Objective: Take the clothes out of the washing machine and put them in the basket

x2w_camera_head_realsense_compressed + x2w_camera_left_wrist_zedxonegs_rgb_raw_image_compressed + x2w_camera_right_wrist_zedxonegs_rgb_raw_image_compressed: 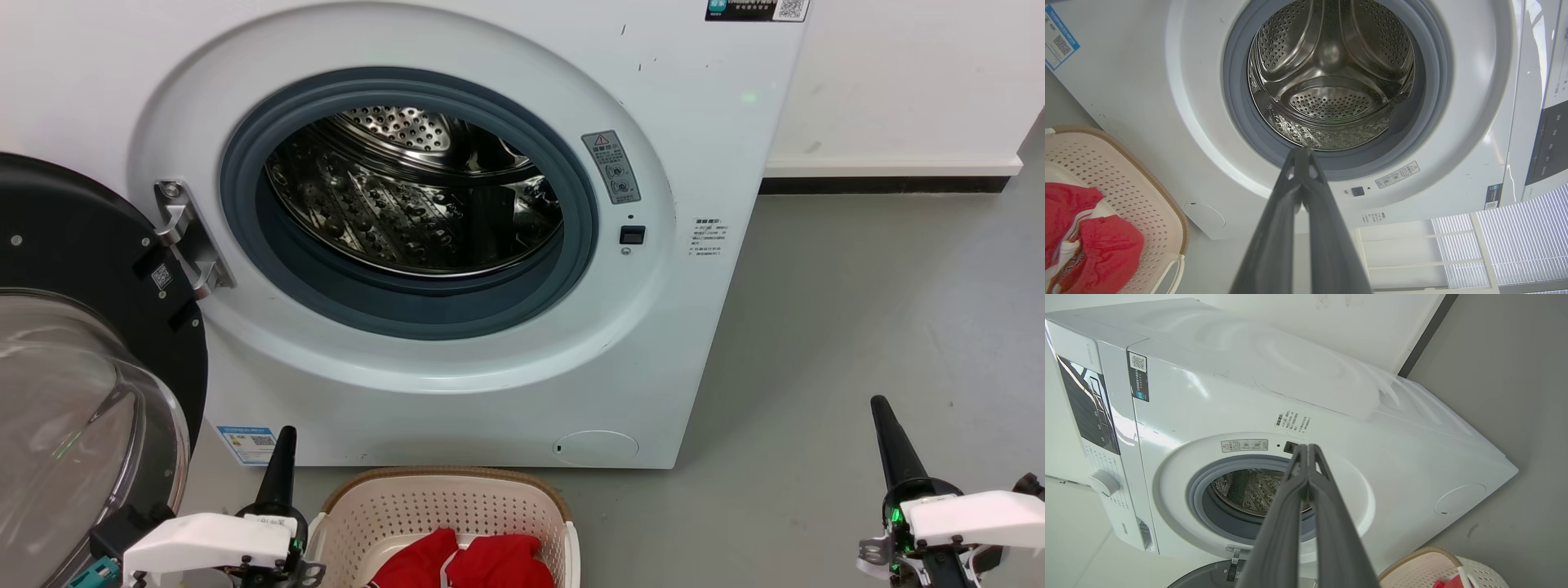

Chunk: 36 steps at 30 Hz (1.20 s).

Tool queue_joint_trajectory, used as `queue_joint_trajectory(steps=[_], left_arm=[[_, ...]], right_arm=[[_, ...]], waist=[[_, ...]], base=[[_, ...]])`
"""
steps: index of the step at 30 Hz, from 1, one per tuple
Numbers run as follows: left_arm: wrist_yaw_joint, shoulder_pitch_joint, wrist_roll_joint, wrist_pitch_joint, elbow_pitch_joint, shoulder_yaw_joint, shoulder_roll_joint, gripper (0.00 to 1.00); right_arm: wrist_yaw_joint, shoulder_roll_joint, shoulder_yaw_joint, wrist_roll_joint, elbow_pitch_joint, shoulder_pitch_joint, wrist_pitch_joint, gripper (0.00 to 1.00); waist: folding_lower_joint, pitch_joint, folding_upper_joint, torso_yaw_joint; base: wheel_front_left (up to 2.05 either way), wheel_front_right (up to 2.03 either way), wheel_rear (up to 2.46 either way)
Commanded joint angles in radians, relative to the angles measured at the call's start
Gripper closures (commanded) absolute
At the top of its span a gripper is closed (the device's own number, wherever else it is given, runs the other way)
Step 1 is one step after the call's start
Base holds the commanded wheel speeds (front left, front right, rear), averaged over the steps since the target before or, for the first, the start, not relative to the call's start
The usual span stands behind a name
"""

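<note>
The left tool (1301, 154) and right tool (1308, 450) are pressed shut, gripping nothing, and aim at the washing machine (490, 408). The clothes (478, 563) lie in the basket (441, 476) — the left wrist view catches their white stripes.

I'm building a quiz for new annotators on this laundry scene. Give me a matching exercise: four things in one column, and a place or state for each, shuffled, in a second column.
Column one:
1. clothes
2. drum
3. door
4. right gripper

Column two:
A. swung open, left of the porthole
B. shut, over the grey floor
C. lying in the basket
D. perforated steel, behind the grey rim

Pairs: 1-C; 2-D; 3-A; 4-B
</note>
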Motion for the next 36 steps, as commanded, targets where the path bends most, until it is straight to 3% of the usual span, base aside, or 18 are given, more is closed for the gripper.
queue_joint_trajectory(steps=[1,36], left_arm=[[-0.01,-0.027,-0.026,0.007,-0.002,0.006,0.0,1.0],[-0.048,-0.08,-0.335,0.081,0.034,0.029,-0.003,1.0]], right_arm=[[0.0,-0.005,0.0,0.027,-0.003,-0.026,0.006,1.0],[0.0,-0.006,0.0,0.329,0.022,-0.069,0.08,1.0]], waist=[[-0.0001,0.001,0.0,0.0],[-0.0001,0.027,0.0,0.003]], base=[[0.0,0.0,0.0],[0.0,0.0,0.0]])
